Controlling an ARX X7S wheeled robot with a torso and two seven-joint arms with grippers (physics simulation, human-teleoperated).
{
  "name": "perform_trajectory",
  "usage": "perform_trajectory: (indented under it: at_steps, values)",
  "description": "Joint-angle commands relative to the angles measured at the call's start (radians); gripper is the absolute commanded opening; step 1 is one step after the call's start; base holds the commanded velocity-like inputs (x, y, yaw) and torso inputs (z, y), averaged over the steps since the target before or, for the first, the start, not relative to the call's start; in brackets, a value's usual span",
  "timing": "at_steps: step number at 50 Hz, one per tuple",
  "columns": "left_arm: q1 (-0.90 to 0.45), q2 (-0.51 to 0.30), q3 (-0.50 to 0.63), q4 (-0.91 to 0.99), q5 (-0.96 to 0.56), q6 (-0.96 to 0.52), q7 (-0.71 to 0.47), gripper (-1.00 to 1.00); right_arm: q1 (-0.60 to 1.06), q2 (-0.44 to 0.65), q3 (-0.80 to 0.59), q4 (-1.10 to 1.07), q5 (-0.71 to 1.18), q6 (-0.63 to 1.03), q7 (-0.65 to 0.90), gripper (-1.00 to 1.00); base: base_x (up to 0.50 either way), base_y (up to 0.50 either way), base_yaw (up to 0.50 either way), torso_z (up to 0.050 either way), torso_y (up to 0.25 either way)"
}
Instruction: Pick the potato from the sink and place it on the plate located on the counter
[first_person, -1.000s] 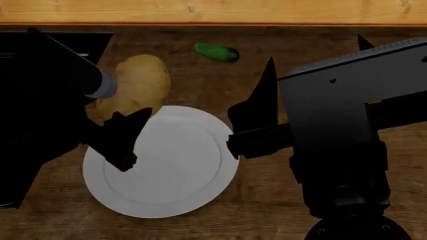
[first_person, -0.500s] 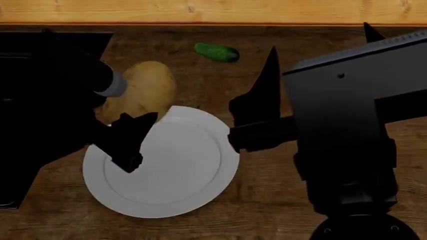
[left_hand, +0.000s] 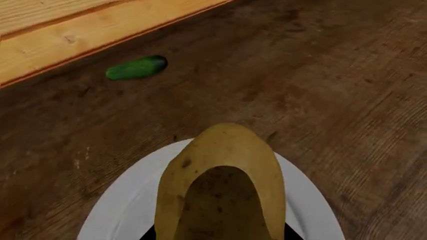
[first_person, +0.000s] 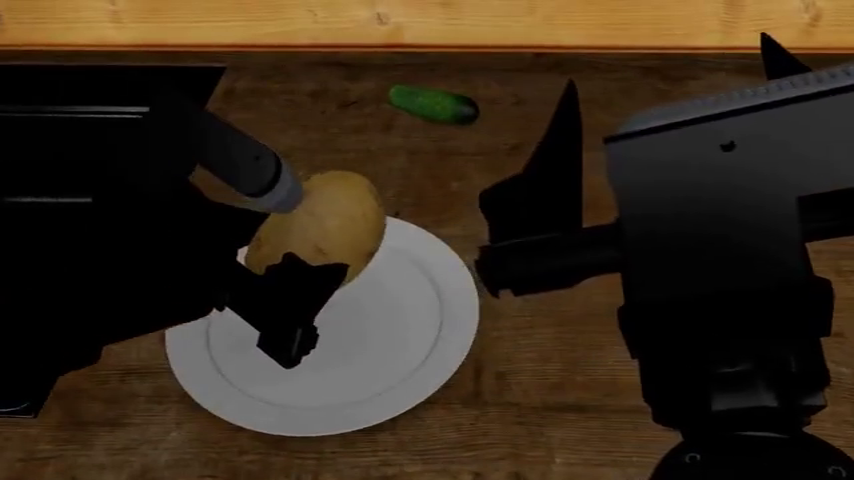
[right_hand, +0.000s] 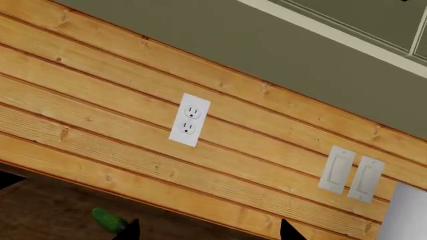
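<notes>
Tan-yellow and faintly speckled with brown, the potato (first_person: 320, 225) is a smooth oval, and we see it clamped in our left hand (first_person: 287, 290), whose dark fingers (first_person: 291, 318) close on its lower part. In the left wrist view the potato (left_hand: 220, 185) fills the foreground, one small brown spot on its flank and a dark shadowed patch across its near face. It hangs over the far-left rim of the plate (first_person: 400, 330), a plain white round one with a wide flat rim; we cannot tell whether it touches the plate.

Beneath the plate lies the surface (first_person: 561, 380), a dark brown wood-grain counter. Behind the plate, near the back edge of that counter, lies a small green cucumber (first_person: 434, 104), well apart from the plate. Past it rises a wall of light wooden planks (right_hand: 133, 130), carrying a white power outlet (right_hand: 189, 120) and two white switches (right_hand: 350, 176), with a grey-green painted wall (right_hand: 220, 45) above.

The potato's long axis runs tilted, its rounded upper end leaning away from the plate's middle toward the cucumber, its lower end gripped over the plate.

Our right hand (first_person: 667, 75) hovers beside the plate on the opposite side, its two pointed fingers (first_person: 561, 150) spread apart and holding nothing.
</notes>
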Motion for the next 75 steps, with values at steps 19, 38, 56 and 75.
perform_trajectory:
  at_steps: [19, 38, 56, 75]
  values:
    - [0.071, 0.048, 0.026, -0.125, 0.005, 0.071, 0.024, -1.0, -0.072, -0.022, -0.01, 0.052, -0.087, -0.025, -0.042, 1.0, 0.0, 0.0, 0.0, 0.0, 0.001]
    - [0.079, 0.056, 0.042, -0.149, 0.012, 0.07, 0.033, -1.0, -0.081, -0.028, -0.007, 0.061, -0.106, -0.042, -0.055, 1.0, 0.0, 0.0, 0.0, 0.0, 0.001]
    - [0.078, 0.053, 0.042, -0.133, 0.007, 0.07, 0.028, 1.0, -0.078, -0.029, -0.01, 0.055, -0.126, -0.033, -0.071, 1.0, 0.0, 0.0, 0.0, 0.0, 0.001]
    - [0.06, 0.01, -0.004, -0.008, -0.06, 0.043, -0.072, 1.0, -0.06, -0.029, -0.026, 0.04, -0.177, -0.008, -0.109, 1.0, 0.0, 0.0, 0.0, 0.0, 0.0]
